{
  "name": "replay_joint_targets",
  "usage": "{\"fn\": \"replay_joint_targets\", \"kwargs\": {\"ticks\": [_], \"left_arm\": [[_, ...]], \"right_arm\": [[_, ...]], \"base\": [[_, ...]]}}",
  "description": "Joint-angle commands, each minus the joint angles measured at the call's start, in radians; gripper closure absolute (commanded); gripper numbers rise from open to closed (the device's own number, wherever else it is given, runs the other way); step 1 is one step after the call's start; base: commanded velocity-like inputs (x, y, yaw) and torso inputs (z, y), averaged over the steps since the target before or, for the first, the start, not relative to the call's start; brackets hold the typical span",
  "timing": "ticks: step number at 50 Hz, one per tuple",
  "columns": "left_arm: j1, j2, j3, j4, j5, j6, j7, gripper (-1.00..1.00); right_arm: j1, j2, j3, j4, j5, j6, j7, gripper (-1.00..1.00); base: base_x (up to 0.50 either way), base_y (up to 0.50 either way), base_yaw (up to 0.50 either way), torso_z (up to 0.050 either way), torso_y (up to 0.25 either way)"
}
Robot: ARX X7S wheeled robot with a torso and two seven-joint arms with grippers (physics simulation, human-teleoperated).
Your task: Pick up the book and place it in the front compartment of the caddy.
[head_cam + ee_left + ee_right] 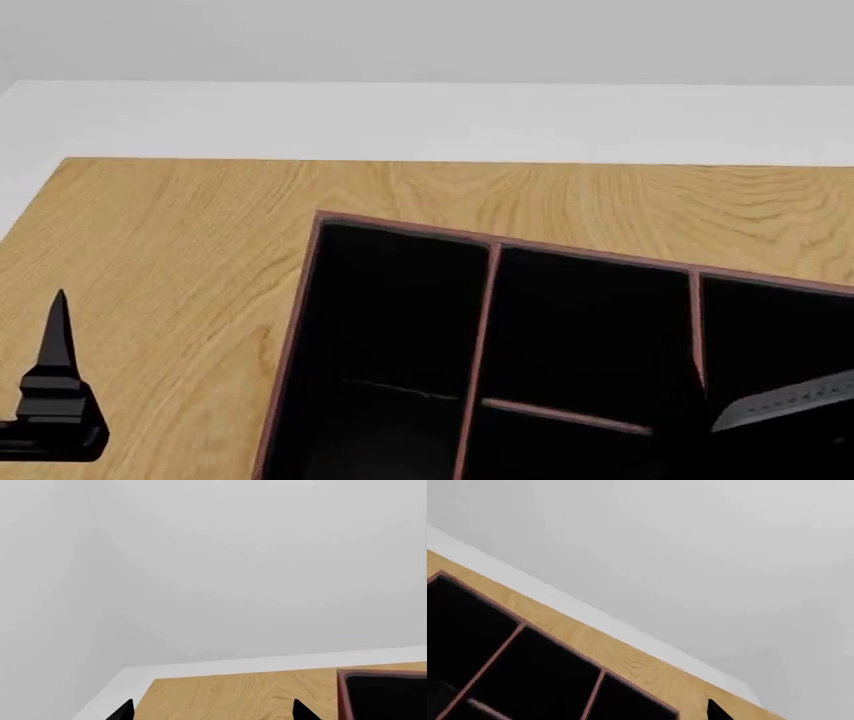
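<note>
The caddy (400, 231), reddish-brown with black-lined compartments, fills the lower middle and right of the head view. A pale grey strip (787, 400) like page edges slants across its right compartment. It may be the book, but no black cover stands out from the dark lining. My left gripper (213, 714) is open over bare wood, left of the caddy's corner (343, 695). In the head view it (56, 380) stands at the table's left side. One black right fingertip (715, 711) shows past the caddy's far rim (520, 623). The other is lost against black.
The wooden table (174, 250) ends at a far edge just beyond the caddy and a left edge close to my left gripper. White floor and a pale wall (233, 570) lie beyond.
</note>
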State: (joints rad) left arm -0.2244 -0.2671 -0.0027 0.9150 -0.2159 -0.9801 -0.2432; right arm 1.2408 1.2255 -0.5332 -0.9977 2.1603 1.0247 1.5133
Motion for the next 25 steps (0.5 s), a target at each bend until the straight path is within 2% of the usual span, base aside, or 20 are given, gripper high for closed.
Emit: {"fn": "replay_joint_targets", "kwargs": {"ticks": [1, 3, 8, 25], "left_arm": [[-0.004, -0.002, 0.006, 0.003, -0.007, -0.003, -0.005, -1.00], [-0.007, -0.001, 0.006, 0.010, -0.010, -0.009, -0.006, -1.00], [-0.011, -0.004, 0.007, 0.018, -0.014, -0.017, -0.009, -1.00], [-0.038, -0.003, 0.012, 0.045, -0.035, -0.056, -0.018, -1.00]], "right_arm": [[0.600, 0.063, -0.543, -0.010, 0.261, -0.047, 0.056, -1.00], [0.693, 0.046, -0.627, -0.009, 0.299, -0.042, 0.055, -1.00], [0.822, 0.007, -0.725, -0.006, 0.370, -0.025, 0.052, -1.00], [1.077, -0.087, -0.914, -0.008, 0.583, 0.015, 0.046, -1.00]], "base": [[0.00, 0.00, 0.00, 0.000, 0.000], [0.00, 0.00, 0.00, 0.000, 0.000], [0.00, 0.00, 0.00, 0.000, 0.000], [0.00, 0.00, 0.00, 0.000, 0.000]]}}
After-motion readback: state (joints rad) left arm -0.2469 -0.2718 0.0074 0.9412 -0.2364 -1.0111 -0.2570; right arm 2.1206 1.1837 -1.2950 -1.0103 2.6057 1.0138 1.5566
